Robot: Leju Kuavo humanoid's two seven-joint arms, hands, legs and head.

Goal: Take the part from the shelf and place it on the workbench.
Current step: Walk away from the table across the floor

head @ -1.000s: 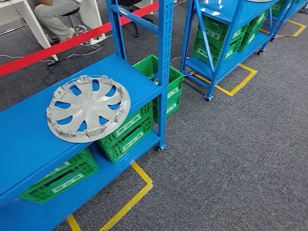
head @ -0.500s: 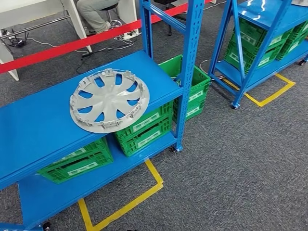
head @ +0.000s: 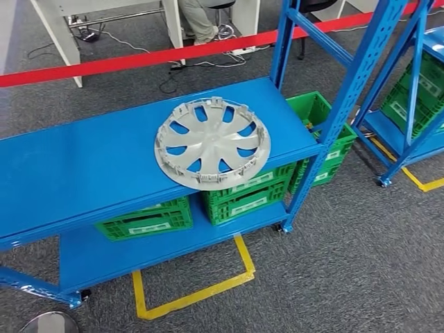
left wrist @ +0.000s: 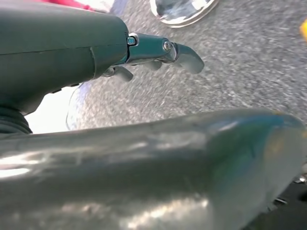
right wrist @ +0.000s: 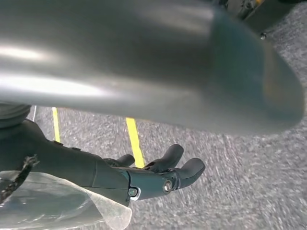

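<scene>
The part is a silver-grey wheel cover [head: 212,142] with curved spokes. It lies flat on the top board of the blue shelf [head: 78,173], towards that board's right end and overhanging the front edge a little. My left hand [left wrist: 155,50] hangs over grey carpet with its fingers stretched out and nothing in them. My right hand [right wrist: 159,175] also hangs above the carpet, near a yellow floor line, its fingers apart and lightly bent, holding nothing. Both hands are far from the wheel cover.
Green crates [head: 246,194] stand on the shelf's lower board, another [head: 314,114] behind its blue upright [head: 345,104]. Yellow tape [head: 193,295] marks the carpet in front. A second blue rack [head: 408,132] stands at the right. Behind the red barrier tape [head: 131,62] a person [head: 196,17] sits.
The whole picture has slid to the right, so the camera has turned left; the wheel cover now sits near the middle. It has not moved on the shelf.
</scene>
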